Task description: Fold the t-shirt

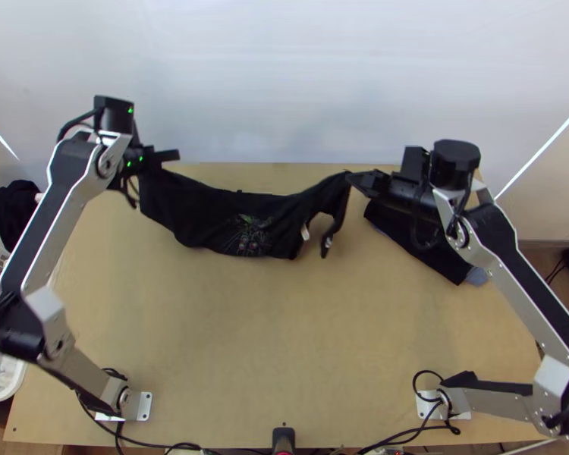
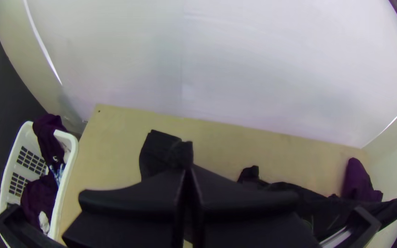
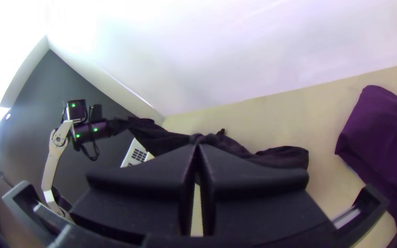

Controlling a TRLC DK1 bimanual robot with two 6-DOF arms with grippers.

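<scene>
T-shirt (image 1: 231, 216), limp black cloth with a small print, sags creased above the worktop's (image 1: 284, 334) far half, its ends gripped by the closed left pincer (image 1: 161, 157) and right pincer (image 1: 351, 179). Folded dark cloth (image 1: 421, 241) lies worktop-right; perforated white basket (image 2: 71, 149), left.

Text: none legible | Labels: none | Numbers, signs: none

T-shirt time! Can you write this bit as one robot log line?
left gripper: shut on t-shirt | right gripper: shut on t-shirt | t-shirt: hanging between them | dark cloth: on table, right
</scene>
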